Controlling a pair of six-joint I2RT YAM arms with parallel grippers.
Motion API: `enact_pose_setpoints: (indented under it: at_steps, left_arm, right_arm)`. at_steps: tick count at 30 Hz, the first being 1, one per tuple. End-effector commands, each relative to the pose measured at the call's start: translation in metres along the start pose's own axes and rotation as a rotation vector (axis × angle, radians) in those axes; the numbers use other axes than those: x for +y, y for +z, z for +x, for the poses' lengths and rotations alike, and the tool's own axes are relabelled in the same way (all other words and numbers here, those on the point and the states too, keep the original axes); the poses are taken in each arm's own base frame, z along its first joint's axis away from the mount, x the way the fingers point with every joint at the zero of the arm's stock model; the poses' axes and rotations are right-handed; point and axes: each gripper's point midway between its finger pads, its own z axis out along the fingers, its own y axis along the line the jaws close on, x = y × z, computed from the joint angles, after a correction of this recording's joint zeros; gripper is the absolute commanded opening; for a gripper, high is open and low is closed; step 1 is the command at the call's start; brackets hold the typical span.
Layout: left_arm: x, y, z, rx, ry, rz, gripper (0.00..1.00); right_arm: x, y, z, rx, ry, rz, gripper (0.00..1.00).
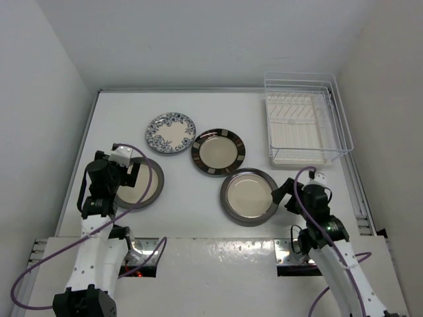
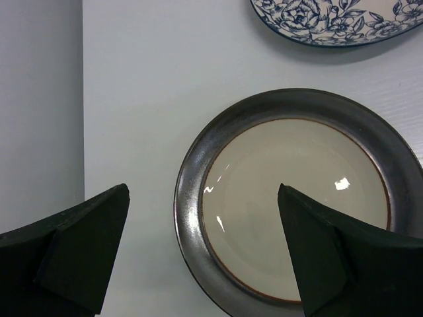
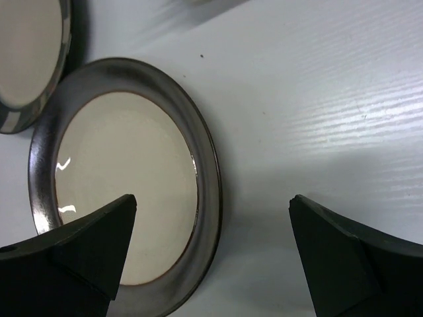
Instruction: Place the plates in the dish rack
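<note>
Four plates lie flat on the white table. The blue floral plate (image 1: 171, 132) is at the back, with the checked-rim plate (image 1: 218, 152) to its right. A dark-rimmed cream plate (image 1: 140, 185) lies at the left and another (image 1: 250, 195) at the right. The dish rack (image 1: 305, 122) stands empty at the back right. My left gripper (image 1: 127, 177) is open over the left plate's left rim (image 2: 192, 218), one finger on each side of it. My right gripper (image 1: 283, 193) is open over the right plate's right rim (image 3: 208, 191), straddling it.
The floral plate's edge (image 2: 337, 20) shows at the top of the left wrist view. The checked plate's edge (image 3: 26, 59) shows at the top left of the right wrist view. White walls enclose the table on the left, back and right. A metal mounting plate (image 1: 218, 251) sits by each arm at the near edge.
</note>
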Motion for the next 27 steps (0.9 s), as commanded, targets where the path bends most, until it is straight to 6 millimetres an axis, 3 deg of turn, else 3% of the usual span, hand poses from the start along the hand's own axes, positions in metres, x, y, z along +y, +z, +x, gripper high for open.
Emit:
enact_pose_setpoints:
  at_steps: [1,4,5,8,10,12,14,18,20,24,25,27]
  left_arm:
    - [0.008,-0.004,-0.024,-0.065,-0.039,-0.031,1.00]
    - [0.018,-0.007,-0.031,-0.072,0.015,-0.063,1.00]
    - [0.022,-0.009,-0.034,-0.075,0.027,-0.079,1.00]
    - [0.014,-0.009,-0.044,-0.112,0.078,-0.025,1.00]
    - [0.004,-0.010,-0.053,-0.147,0.112,0.041,1.00]
    - [0.000,-0.010,-0.054,-0.158,0.104,0.063,1.00]
    - [-0.001,-0.011,-0.060,-0.175,0.106,0.076,1.00]
    - [-0.006,-0.009,-0.060,-0.174,0.099,0.097,1.00]
    - [-0.006,-0.008,-0.055,-0.161,0.098,0.091,1.00]
    - [-0.005,-0.010,-0.054,-0.156,0.097,0.082,1.00]
    - [-0.003,-0.011,-0.058,-0.164,0.098,0.078,1.00]
    - [-0.003,-0.011,-0.058,-0.164,0.098,0.078,1.00]
  right_arm:
    - [0.014,-0.004,-0.006,0.015,0.020,-0.040,1.00]
    - [0.029,-0.001,-0.013,-0.006,0.046,-0.110,1.00]
    - [0.050,-0.003,-0.026,-0.050,0.056,-0.211,1.00]
    - [0.063,-0.003,-0.033,-0.081,0.063,-0.281,1.00]
    - [0.054,-0.001,-0.039,-0.102,0.128,-0.207,1.00]
    - [0.030,0.005,-0.041,-0.132,0.182,-0.074,1.00]
    - [0.024,0.010,-0.045,-0.160,0.210,-0.041,0.99]
    - [0.009,0.023,-0.024,-0.052,0.212,0.049,0.93]
    - [0.017,0.026,-0.022,-0.028,0.213,0.004,0.91]
    - [0.005,0.030,0.006,0.068,0.226,0.043,0.83]
    - [-0.005,0.032,0.022,0.095,0.227,0.059,0.82]
    - [0.006,0.035,0.017,0.052,0.246,-0.021,0.80]
